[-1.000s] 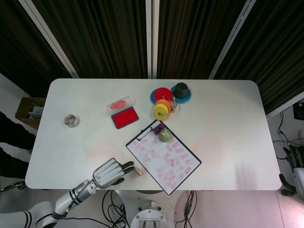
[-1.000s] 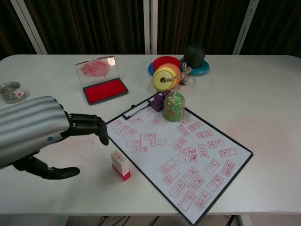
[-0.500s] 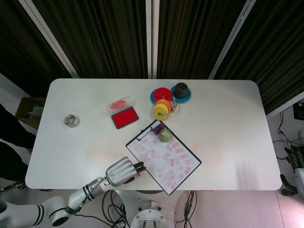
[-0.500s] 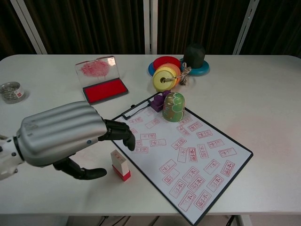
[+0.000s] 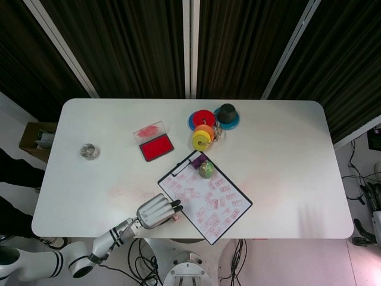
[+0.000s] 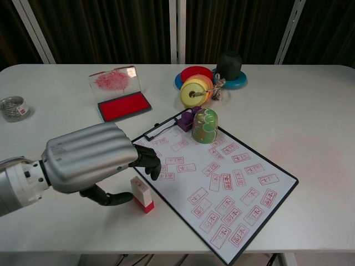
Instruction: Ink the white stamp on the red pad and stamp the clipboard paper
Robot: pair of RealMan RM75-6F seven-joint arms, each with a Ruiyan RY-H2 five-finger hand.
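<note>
Dark vertical blinds hang behind a white table (image 5: 280, 143). Near the middle of its front edge a clipboard (image 6: 280, 191) lies askew, its paper (image 6: 222, 177) covered in red imprints, with a green ornament (image 6: 204, 125) standing at the clip end. The left hand (image 6: 91, 158) hovers by the front edge just left of the clipboard, fingers curled over and thumb reaching beneath, bracketing the white stamp (image 6: 142, 194) without visibly clamping it. The stamp stands upright on the table, just off the clipboard's left edge. Towards the back left sits the red pad (image 6: 124, 105), lid raised. Stacked coloured discs (image 6: 197, 86) sit near the back edge. The right hand is off the table to the right.
</note>
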